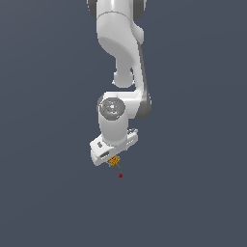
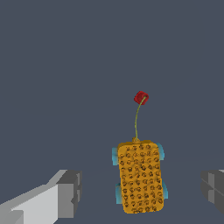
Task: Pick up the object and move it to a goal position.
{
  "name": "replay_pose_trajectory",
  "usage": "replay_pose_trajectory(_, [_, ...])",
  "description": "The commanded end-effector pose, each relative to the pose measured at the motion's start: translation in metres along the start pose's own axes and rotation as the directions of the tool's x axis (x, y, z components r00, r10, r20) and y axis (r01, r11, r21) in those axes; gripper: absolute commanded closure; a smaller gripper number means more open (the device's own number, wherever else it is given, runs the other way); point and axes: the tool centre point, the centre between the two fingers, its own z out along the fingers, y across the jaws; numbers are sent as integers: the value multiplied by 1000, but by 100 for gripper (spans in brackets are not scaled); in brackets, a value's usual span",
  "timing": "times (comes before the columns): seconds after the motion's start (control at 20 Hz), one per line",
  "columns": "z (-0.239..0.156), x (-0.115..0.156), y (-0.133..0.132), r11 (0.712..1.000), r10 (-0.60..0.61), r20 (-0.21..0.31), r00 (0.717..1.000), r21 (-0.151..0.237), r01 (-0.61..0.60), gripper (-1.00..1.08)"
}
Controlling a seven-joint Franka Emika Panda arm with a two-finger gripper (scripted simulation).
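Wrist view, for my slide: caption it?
Open gripper straddles the orange-yellow block, fingers clear of it; red dot beyond.

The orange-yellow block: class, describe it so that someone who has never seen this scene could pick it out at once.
Find the white robot arm and follow it down to the gripper. Just beneath its fingers sits the orange-yellow block, oblong and far smaller than the gripper. Its bumpy, dotted surface and cyan bits at the corners set it apart from the plain red dot nearby, which a thin stalk joins to it in the wrist view.

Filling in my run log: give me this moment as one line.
phase: pre-grasp | gripper: open, straddling block | block: between fingers, untouched | red dot: beyond block
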Motion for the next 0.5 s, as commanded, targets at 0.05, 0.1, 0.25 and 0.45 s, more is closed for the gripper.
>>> replay_pose_trajectory(0.05, [11,0,6,999,-47,2,999,5,47,-92])
replay_pose_trajectory(0.1, [14,0,7,998,-57,3,998,6,57,-92])
replay_pose_trajectory(0.25, [19,-1,10,997,-80,4,997,9,80,-92])
replay_pose_trajectory(0.45, [23,-1,11,996,-93,4,996,11,93,-92])
